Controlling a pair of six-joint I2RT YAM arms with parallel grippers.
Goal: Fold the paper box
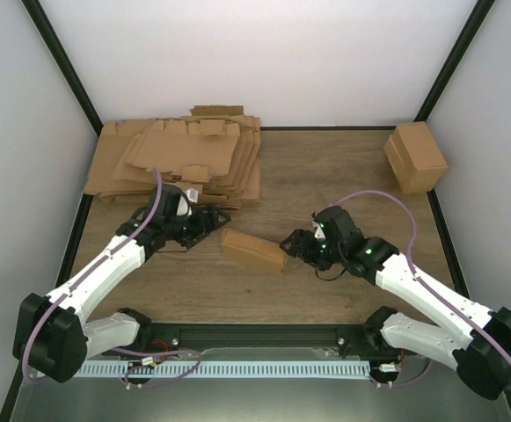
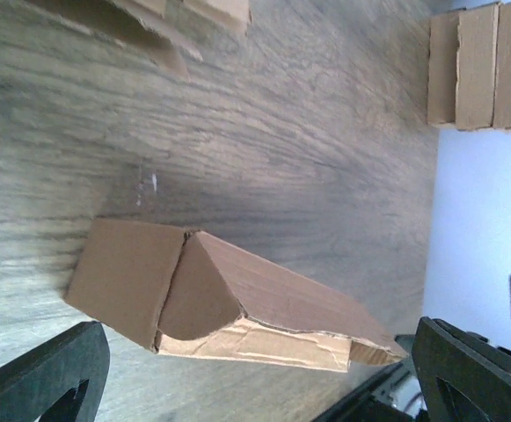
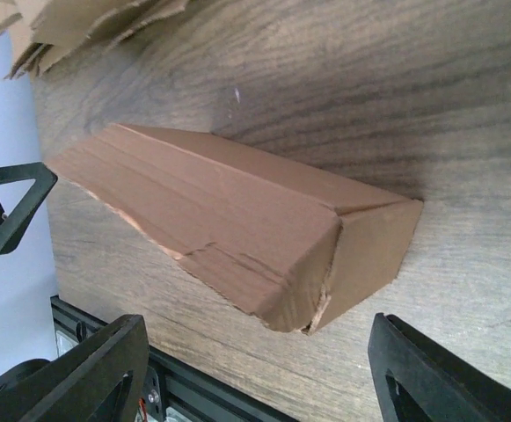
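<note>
The paper box [image 1: 253,251] is a small oblong brown carton lying on its side in the middle of the wooden table. Its long edge seam looks rough and torn in the left wrist view [image 2: 229,294]. One end flap is closed in the right wrist view [image 3: 237,220]. My left gripper [image 1: 213,220] is open just beyond the box's left end, not touching it, with the box ahead of its fingers [image 2: 53,378]. My right gripper [image 1: 288,244] is open at the box's right end, with its fingers [image 3: 440,378] wide on either side and nothing held.
A thick pile of flat cardboard sheets [image 1: 180,158] lies at the back left, right behind the left gripper. A blocky brown carton [image 1: 415,156] stands at the back right by the wall. A black frame rail [image 1: 264,334] runs along the near edge.
</note>
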